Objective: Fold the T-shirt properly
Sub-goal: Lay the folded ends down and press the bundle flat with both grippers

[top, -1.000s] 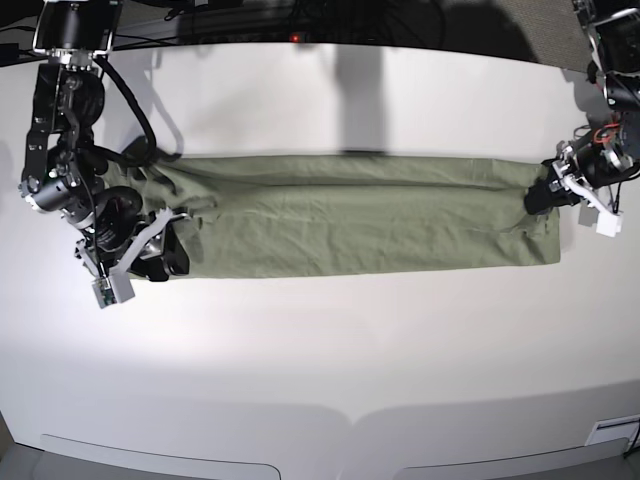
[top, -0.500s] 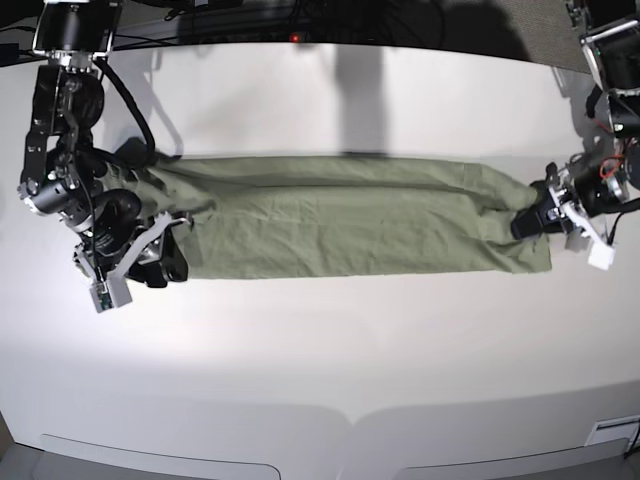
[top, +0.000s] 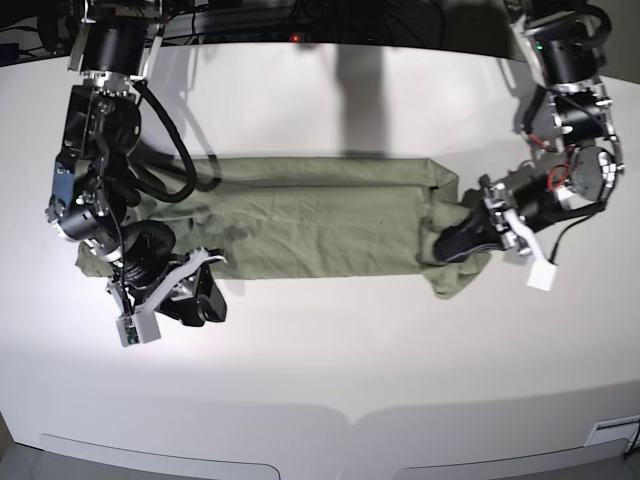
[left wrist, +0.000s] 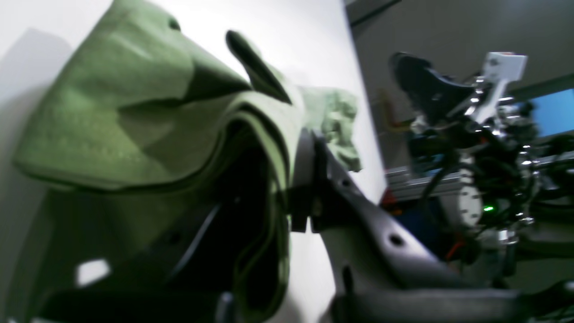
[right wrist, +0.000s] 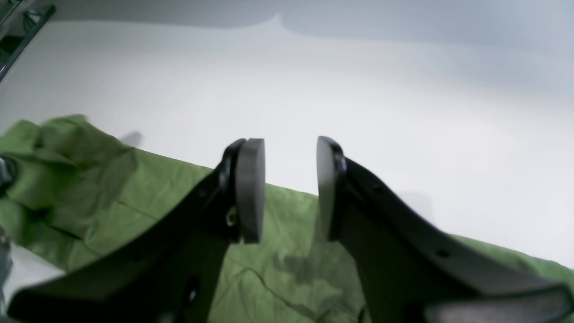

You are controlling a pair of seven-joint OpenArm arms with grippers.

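The sage-green T-shirt lies as a long folded strip across the white table. My left gripper is shut on the shirt's right end and holds it bunched and lifted. In the left wrist view the cloth is clamped in the left gripper, draping over the fingers. My right gripper is open and empty, just in front of the shirt's left end. In the right wrist view the right gripper hovers with jaws apart over the shirt.
The table's back edge meets dark equipment and cables. The front edge has a raised lip. Arm hardware shows beyond the table in the left wrist view. Bare white tabletop lies past the shirt.
My left gripper has carried the shirt's right end leftward, so the strip is shorter and bunched there. My right gripper has moved forward and right.
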